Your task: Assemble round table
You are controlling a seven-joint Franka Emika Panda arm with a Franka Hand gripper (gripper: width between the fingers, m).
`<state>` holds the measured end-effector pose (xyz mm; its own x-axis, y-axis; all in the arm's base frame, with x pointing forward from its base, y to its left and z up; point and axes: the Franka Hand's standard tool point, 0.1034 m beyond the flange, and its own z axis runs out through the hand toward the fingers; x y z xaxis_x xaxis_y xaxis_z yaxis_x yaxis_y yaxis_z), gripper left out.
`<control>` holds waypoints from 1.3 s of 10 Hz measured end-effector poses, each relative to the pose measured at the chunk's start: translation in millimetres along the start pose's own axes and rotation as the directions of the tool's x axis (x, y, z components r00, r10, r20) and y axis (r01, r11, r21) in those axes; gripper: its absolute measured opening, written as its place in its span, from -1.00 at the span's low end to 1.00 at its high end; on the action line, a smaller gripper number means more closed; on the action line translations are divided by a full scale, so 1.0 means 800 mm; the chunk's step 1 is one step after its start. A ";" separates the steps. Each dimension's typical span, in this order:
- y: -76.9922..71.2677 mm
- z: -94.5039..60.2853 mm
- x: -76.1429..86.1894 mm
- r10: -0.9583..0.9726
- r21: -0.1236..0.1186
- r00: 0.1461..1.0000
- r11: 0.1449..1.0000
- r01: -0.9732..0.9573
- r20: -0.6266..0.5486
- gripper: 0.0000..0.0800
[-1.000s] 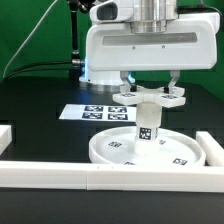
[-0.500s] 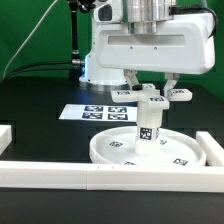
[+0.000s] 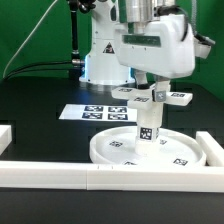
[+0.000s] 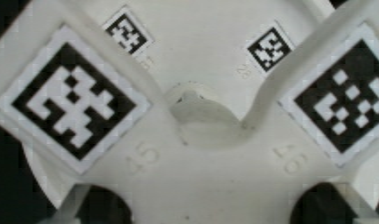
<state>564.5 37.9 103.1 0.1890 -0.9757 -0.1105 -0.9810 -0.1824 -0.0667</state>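
Observation:
The large rimmed round disc (image 3: 120,152) lies flat on the black table. The short thick post (image 3: 148,126) stands upright at its middle. On top of the post sits the flat cross-shaped piece (image 3: 172,97), level, its arms spread out to the sides. My gripper (image 3: 151,88) comes straight down onto it and is shut on the cross-shaped piece. In the wrist view the cross-shaped piece (image 4: 195,115) fills the picture with its tags, and the dark fingertips (image 4: 108,204) press its two sides around my gripper (image 4: 218,205).
The marker board (image 3: 92,112) lies behind the disc toward the exterior view's left. Long white border rails run along the front (image 3: 100,178), with a stub at the left (image 3: 5,134) and one at the right (image 3: 213,150). The arm's base (image 3: 98,62) stands at the back.
My wrist has turned about its upright axis, and the cross-shaped piece has turned with it on top of the post. The disc and post have stayed in place.

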 end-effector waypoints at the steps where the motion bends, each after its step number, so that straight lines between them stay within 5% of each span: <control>1: 0.000 0.000 0.001 0.099 0.002 0.995 0.995 -0.099 0.003 0.11; 4: -0.001 0.000 0.000 0.346 -0.011 0.938 0.938 -0.346 0.002 0.11; 9: -0.004 -0.002 0.000 0.420 -0.026 0.907 0.907 -0.419 0.022 0.11; 10: -0.004 -0.002 0.000 0.408 -0.025 0.913 0.913 -0.407 0.024 0.53; 13: -0.001 -0.035 -0.008 0.349 0.001 0.935 0.937 -0.349 0.060 0.62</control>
<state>563.2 40.6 131.7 -0.1625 -0.9690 -0.1860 -0.9852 0.1699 -0.0244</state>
